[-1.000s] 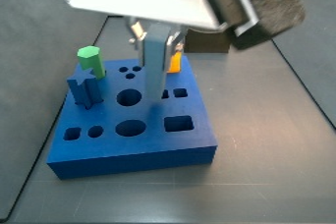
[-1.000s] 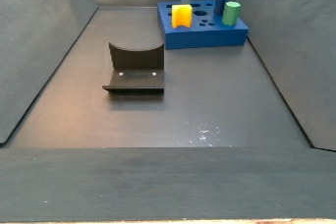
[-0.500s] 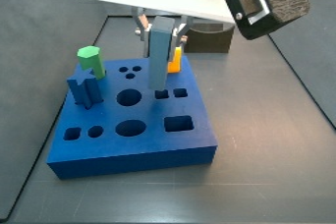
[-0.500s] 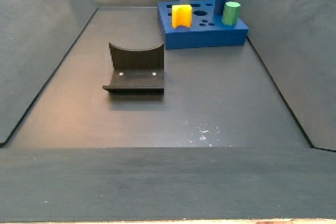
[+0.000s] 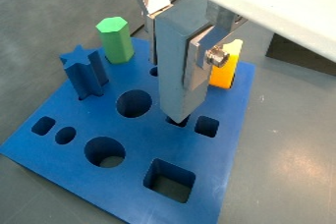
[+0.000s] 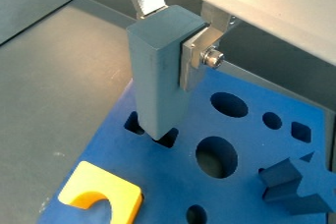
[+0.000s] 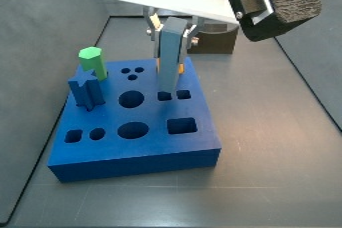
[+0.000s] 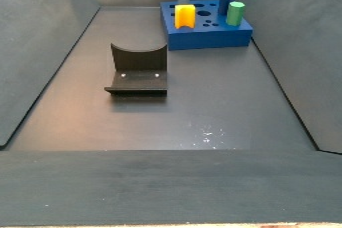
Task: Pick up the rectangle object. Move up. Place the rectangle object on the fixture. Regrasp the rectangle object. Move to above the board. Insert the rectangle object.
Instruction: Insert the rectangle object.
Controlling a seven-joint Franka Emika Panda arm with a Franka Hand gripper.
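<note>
The rectangle object (image 7: 171, 60), a long grey-blue bar, stands upright with my gripper (image 7: 166, 20) shut on its upper end. In both wrist views the silver fingers (image 5: 210, 53) (image 6: 202, 47) clamp the rectangle object (image 5: 176, 66) (image 6: 156, 71) from two sides. Its lower end hangs above the board (image 7: 134, 137) (image 5: 79, 135) (image 6: 250, 135), over a small rectangular slot near the far edge. The fixture (image 8: 136, 70) stands bare on the floor, away from the board (image 8: 211, 34).
A green hexagonal peg (image 7: 91, 61) (image 5: 116, 39) and a dark blue star peg (image 7: 84, 92) (image 5: 85, 71) (image 6: 292, 184) stand in the board. A yellow notched block (image 5: 223, 63) (image 6: 98, 194) (image 8: 185, 15) stands right beside the bar. Sloped grey walls (image 8: 47, 62) bound the floor.
The gripper and the bar have shifted slightly to the right in a side view, and the bar's lower end still hangs above the slot. Nothing else has moved.
</note>
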